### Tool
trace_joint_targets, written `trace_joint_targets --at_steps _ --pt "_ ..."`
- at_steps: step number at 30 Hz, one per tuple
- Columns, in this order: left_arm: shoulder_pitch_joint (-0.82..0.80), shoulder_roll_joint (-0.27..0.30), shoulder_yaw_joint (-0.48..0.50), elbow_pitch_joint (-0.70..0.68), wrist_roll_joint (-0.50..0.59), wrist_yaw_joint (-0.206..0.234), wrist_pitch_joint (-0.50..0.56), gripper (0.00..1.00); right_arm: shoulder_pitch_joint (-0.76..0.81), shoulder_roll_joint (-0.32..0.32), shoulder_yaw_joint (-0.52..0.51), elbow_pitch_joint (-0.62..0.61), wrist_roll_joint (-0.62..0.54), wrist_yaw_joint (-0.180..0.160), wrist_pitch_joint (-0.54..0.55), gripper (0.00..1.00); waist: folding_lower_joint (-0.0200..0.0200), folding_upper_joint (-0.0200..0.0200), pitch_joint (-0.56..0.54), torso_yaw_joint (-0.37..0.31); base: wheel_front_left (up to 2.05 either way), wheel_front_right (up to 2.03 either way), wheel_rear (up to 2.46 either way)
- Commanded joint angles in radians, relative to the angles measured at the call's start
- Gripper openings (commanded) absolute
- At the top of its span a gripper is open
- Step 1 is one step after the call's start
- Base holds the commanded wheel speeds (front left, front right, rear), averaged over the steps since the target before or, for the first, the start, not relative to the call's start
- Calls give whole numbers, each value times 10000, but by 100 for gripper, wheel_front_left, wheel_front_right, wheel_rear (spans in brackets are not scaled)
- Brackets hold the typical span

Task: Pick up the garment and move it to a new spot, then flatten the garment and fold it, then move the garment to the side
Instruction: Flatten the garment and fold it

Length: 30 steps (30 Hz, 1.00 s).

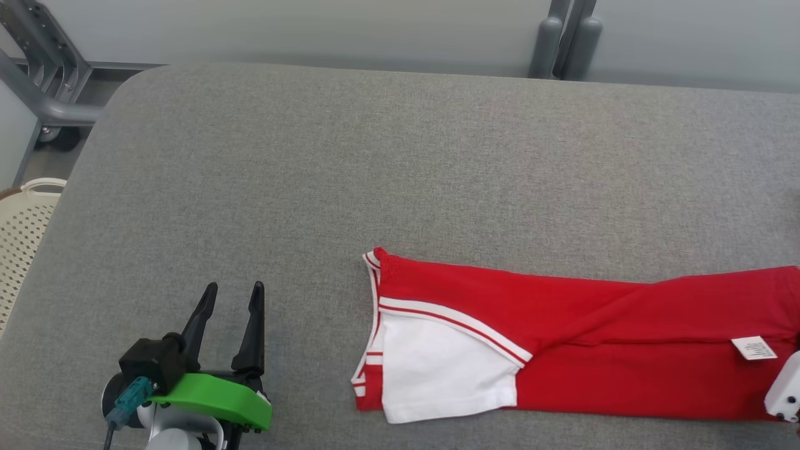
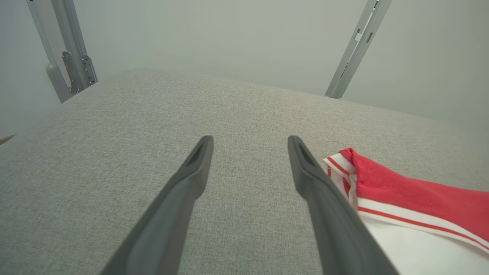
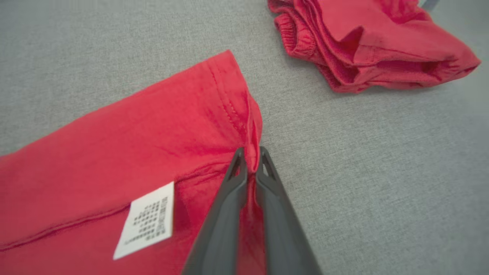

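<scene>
Grey fabric surface [image 1: 375, 156] carries the red-and-white garment [image 1: 594, 337], folded into a long strip on its near right part, with the right end cut off by the head view's edge. Another red bundle [image 3: 366, 46] lies apart beyond that end. The left gripper [image 1: 234, 287] sits well left of the strip, its 2 fingers spread around nothing. The right gripper [image 3: 251, 152] has its fingers closed on the garment's hem edge. A white label [image 3: 147, 219] lies just beside them, its print unreadable.
</scene>
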Motion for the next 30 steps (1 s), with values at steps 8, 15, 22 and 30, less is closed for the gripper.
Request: trace_joint_targets --at_steps 8,15,22,30 --pt "3 43 -46 41 -85 -26 -26 100 80 -61 -229 -1276 -223 -23 684 0 0 0 -67 -62 0 0 0" --pt "63 47 -134 126 -142 -26 -26 100 538 -58 1484 -1663 949 -20 1245 0 0 0 -283 33 0 0 0" --pt "108 105 -113 81 -138 -26 -26 100 709 -61 3435 -1471 1994 -20 1137 0 0 0 -411 179 0 0 0" --pt "120 140 -236 95 -184 -26 -26 100 -316 -62 5828 -572 2881 -19 912 0 0 0 -500 390 0 0 0"
